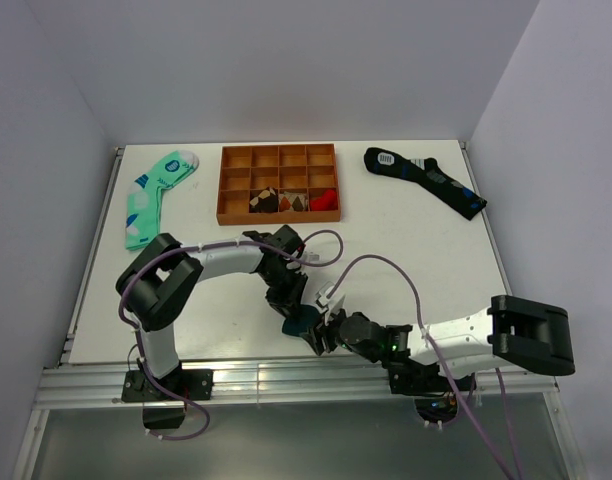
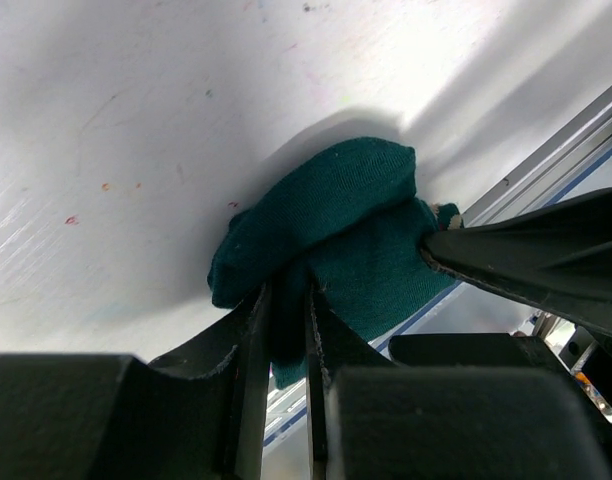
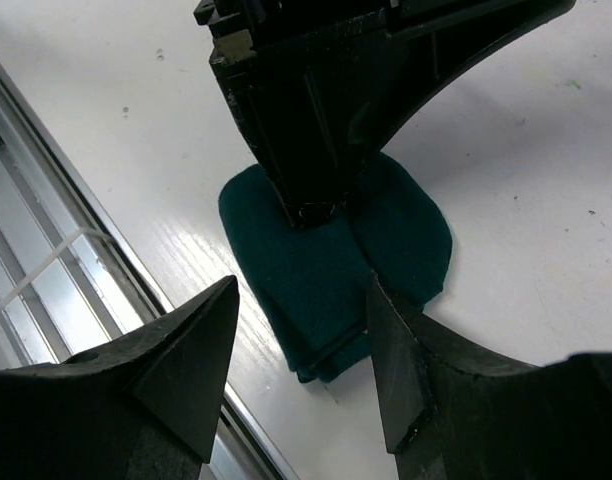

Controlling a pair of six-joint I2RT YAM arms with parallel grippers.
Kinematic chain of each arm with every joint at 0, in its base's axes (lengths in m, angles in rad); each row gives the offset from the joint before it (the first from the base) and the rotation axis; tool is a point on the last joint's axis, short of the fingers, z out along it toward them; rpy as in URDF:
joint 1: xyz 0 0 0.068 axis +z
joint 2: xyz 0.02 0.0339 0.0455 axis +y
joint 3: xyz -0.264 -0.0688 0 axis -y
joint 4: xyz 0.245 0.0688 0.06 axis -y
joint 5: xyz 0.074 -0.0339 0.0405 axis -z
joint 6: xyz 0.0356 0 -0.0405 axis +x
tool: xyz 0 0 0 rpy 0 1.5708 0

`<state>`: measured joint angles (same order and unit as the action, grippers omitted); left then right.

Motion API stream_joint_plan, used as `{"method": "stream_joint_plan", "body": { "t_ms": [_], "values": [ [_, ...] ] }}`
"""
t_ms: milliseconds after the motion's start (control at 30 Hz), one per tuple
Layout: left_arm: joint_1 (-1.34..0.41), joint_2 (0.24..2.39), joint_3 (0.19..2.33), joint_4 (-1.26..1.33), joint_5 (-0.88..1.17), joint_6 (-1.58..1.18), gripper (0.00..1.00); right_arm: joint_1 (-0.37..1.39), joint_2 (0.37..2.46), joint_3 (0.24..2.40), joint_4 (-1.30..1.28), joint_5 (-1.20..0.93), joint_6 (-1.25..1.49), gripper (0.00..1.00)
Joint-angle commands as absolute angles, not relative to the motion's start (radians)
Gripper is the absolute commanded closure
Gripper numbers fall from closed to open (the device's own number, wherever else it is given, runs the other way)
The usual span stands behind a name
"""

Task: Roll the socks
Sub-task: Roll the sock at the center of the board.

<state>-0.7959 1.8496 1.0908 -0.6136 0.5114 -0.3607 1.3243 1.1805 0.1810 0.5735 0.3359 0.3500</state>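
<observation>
The dark teal-green socks (image 1: 304, 322) lie bunched and folded on the white table, close to its front edge. They fill the middle of the left wrist view (image 2: 336, 220) and show in the right wrist view (image 3: 316, 270). My left gripper (image 1: 289, 310) comes down from above and is shut on a fold of the socks (image 2: 284, 295). My right gripper (image 1: 324, 330) is open, with its fingers either side of the socks' near end (image 3: 301, 310); one finger (image 2: 526, 255) touches the fabric. The cartoon figure is hidden.
An orange compartment tray (image 1: 279, 183) stands at the back middle. A mint-green patterned sock (image 1: 156, 192) lies at the back left and a black sock with blue patches (image 1: 423, 178) at the back right. A metal rail (image 1: 286, 375) runs along the front edge.
</observation>
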Motion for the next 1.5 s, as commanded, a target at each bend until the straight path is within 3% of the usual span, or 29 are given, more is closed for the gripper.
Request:
{"method": "stream_joint_plan", "body": {
  "t_ms": [0,833,967,1133,1333,1467],
  "values": [
    [-0.779,1.911,1.058,-0.686,0.322,-0.282,1.0,1.318,1.19,0.189,0.632,0.328,0.35,0.39],
    [-0.756,1.934,1.075,-0.68,0.35,-0.282,1.0,1.319,1.371,0.184,0.732,0.311,0.39,0.47],
    [-0.752,1.933,1.062,-0.658,0.362,-0.293,1.0,1.319,1.402,0.192,0.721,0.305,0.405,0.53],
    [-0.752,1.928,1.054,-0.635,0.371,-0.316,0.99,1.318,1.443,0.195,0.729,0.295,0.448,0.68],
    [-0.752,1.902,1.032,-0.588,0.38,-0.365,0.95,1.287,1.451,0.173,0.738,0.25,0.515,0.69],
    [-0.752,1.856,1.012,-0.542,0.368,-0.434,0.84,1.255,1.48,0.196,0.689,0.207,0.563,0.7]
  ]
}}
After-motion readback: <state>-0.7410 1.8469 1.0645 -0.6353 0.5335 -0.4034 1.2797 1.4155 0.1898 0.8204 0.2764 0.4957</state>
